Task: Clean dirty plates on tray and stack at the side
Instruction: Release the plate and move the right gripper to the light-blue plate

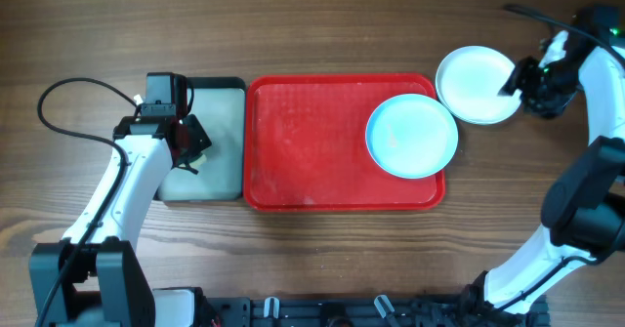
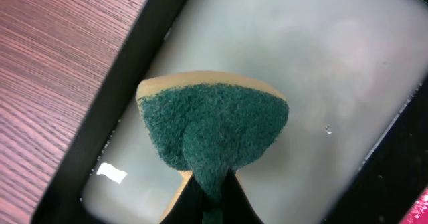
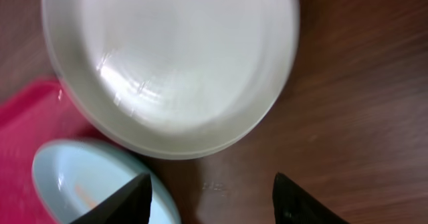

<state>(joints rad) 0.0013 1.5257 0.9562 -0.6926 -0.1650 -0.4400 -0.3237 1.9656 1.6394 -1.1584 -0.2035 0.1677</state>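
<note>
Bits you can't really see
white plate blurry and cropped up top, blue plate runs off the bottom, sponge covers the left gripper tips.

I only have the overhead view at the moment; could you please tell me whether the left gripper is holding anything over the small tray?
Observer: Yes. The left gripper is shut on a sponge, green scouring face towards its wrist camera, above the pale tray.
Operator: Thank you. Is the right gripper gripping the white plate?
Observer: No. The right gripper has its fingers apart with nothing between them; the white plate lies on the table beyond the tips.
Operator: And does the light-blue plate look clean?
Observer: Not quite. The right wrist view shows a faint orange streak inside the light-blue plate.
</note>
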